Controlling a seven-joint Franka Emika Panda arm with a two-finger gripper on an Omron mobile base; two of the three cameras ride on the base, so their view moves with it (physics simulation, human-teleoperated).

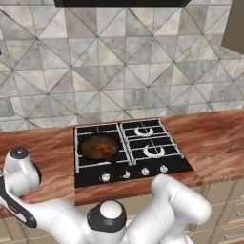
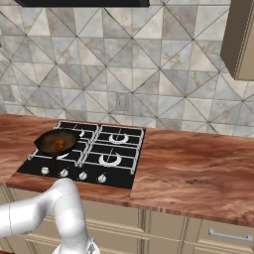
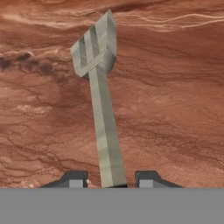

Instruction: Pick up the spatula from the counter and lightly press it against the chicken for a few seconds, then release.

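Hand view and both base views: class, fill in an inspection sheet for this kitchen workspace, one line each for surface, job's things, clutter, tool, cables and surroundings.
Surface: wooden counter with a black four-burner stove set into it.
Job's things: slotted spatula flat on the counter, head pointing away from the tool; chicken in a frying pan on the stove's front left burner.
Clutter: nothing seen.
Tool: tool low over the counter, jaws astride the spatula's handle end with gaps on both sides, not gripping yet.
Cables: nothing seen.
Surroundings: tiled backsplash, wall cabinet at right, drawers under the counter.
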